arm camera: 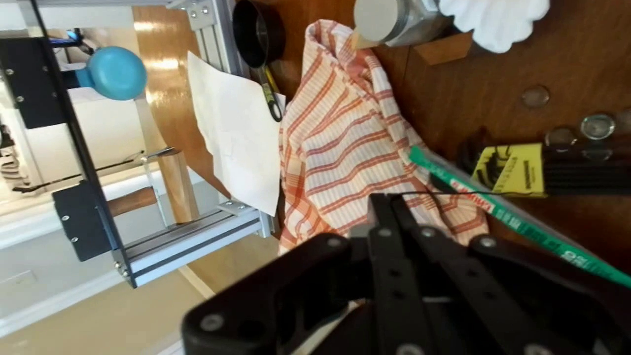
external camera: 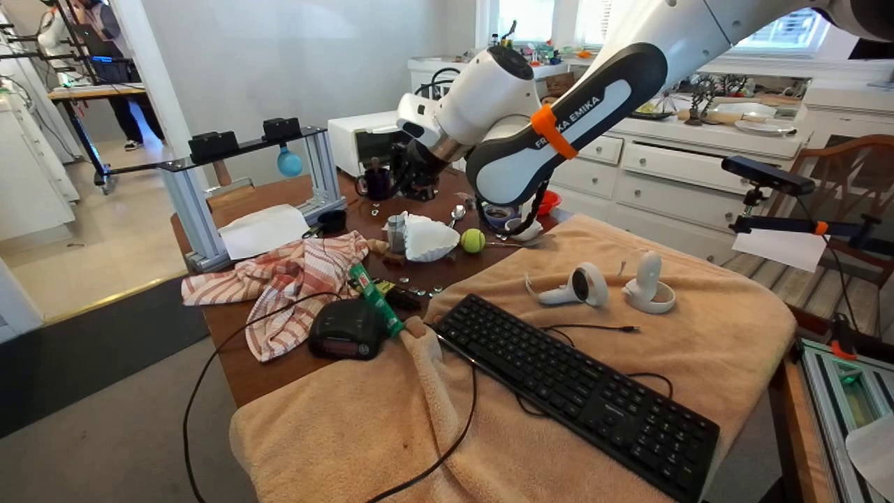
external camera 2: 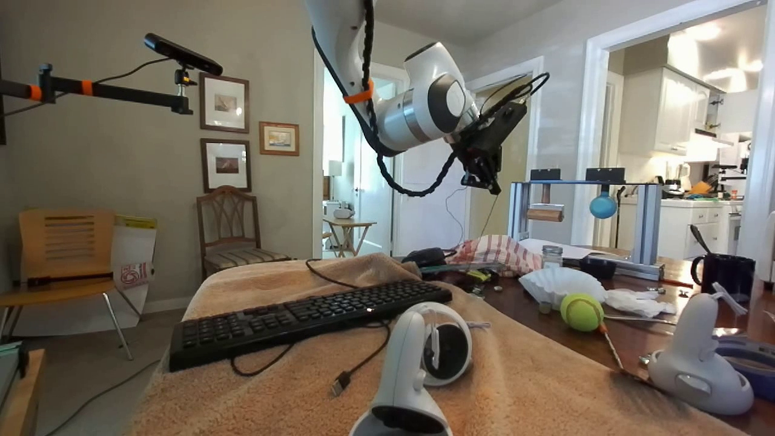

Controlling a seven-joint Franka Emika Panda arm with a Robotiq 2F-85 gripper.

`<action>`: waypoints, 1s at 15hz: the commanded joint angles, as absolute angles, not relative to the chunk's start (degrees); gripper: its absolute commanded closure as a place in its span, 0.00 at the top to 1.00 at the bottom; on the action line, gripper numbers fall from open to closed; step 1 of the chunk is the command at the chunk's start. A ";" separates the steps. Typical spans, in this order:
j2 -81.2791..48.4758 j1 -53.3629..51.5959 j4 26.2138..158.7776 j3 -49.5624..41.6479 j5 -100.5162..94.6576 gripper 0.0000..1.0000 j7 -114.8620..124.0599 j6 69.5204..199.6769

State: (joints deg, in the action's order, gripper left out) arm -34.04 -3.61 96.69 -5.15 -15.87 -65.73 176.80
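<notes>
Gripper (arm camera: 389, 199): fingers drawn together, no gap visible at the tips. Thin dark strand (arm camera: 473, 193) appears to run off from the tips in the wrist view; whether pinched or only behind them, cannot tell. Both exterior views put the gripper well above the table (arm camera: 468, 79).

Nearest below: striped cloth (arm camera: 345, 143), bunched on the table, not touched. Expect light, soft, limp; a firm pinch should do no harm, though it would sag. Best hold: a raised fold, e.g. the crumpled end near the jar (arm camera: 419, 27); flat parts would likely slip.

Green pack (arm camera: 522, 223): long, narrow, one end at the cloth's edge. Probably light, fairly stiff; take across the narrow width, near mid-length.

Further: paper (arm camera: 241, 143) beside the cloth; black cup (arm camera: 246, 39); white filter (arm camera: 495, 22), looks easily crushed. Past the paper, metal frame (arm camera: 197, 248), blue ball (arm camera: 117, 73) hanging from it.
</notes>
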 commanded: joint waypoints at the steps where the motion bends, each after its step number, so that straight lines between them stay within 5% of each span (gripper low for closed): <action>1: -32.22 -9.87 98.15 -11.81 -18.43 0.00 -63.25 182.13; 9: -33.55 -28.50 97.79 -33.72 -17.79 0.00 -60.78 183.88; 15: -32.36 -16.28 96.96 -15.78 -20.98 0.00 -55.69 166.06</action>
